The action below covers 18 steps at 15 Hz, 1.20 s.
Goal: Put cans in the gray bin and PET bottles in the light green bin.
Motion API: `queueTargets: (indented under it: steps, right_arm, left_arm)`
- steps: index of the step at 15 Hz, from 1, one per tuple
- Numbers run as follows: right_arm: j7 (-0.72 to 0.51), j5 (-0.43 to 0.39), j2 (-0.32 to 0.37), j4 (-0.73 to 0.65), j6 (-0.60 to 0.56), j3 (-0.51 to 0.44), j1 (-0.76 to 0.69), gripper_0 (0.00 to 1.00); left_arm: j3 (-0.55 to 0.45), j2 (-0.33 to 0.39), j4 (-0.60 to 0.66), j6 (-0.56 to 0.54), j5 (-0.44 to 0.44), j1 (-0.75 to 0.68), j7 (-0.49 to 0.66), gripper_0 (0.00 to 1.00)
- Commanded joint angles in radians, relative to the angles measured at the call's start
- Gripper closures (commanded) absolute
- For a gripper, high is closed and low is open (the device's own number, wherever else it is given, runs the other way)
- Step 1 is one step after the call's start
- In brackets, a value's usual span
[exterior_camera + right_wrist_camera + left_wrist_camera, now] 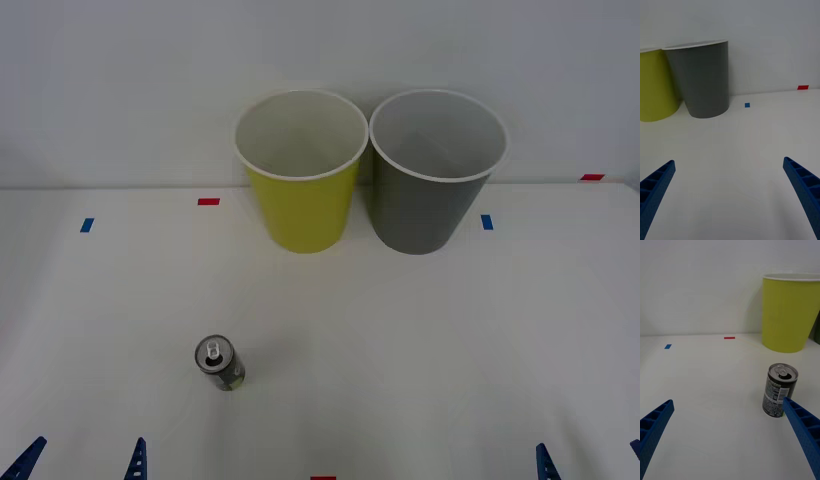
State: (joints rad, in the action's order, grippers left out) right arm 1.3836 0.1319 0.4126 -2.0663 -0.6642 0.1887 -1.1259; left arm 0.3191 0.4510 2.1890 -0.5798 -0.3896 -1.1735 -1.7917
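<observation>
My left gripper (728, 435), jaws wide, waits by the tabletop's near edge to grab the 1 can (220, 363) for the gray bin (437, 180).

One can (219, 362), two bins (301, 172)

The setting looks like a robotics test lab: a plain white tabletop (420, 340) set against a bare pale wall (120, 80), with small red tape marks (208, 201) and small blue tape marks (87, 225) stuck on as position markers.
</observation>
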Motion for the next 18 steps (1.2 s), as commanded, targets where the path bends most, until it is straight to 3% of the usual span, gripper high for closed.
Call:
queueTargets:
  steps: [1,5,7,11,18]
  right_arm:
    - [0.0,0.0,0.0,0.0,0.0,0.0,0.0,0.0]
    - [0.0,0.0,0.0,0.0,0.0,0.0,0.0,0.0]
    - [0.0,0.0,0.0,0.0,0.0,0.0,0.0,0.0]
    - [0.0,0.0,0.0,0.0,0.0,0.0,0.0,0.0]
    - [0.0,0.0,0.0,0.0,0.0,0.0,0.0,0.0]
  left_arm:
    - [0.0,0.0,0.0,0.0,0.0,0.0,0.0,0.0]
    - [0.0,0.0,0.0,0.0,0.0,0.0,0.0,0.0]
    - [0.0,0.035,-0.052,-0.006,0.006,0.044,0.0,0.0]
    - [0.021,0.196,-0.17,-0.117,0.023,0.166,0.018,0.0]
    - [0.189,0.436,-0.276,-0.117,0.011,0.426,0.058,0.0]
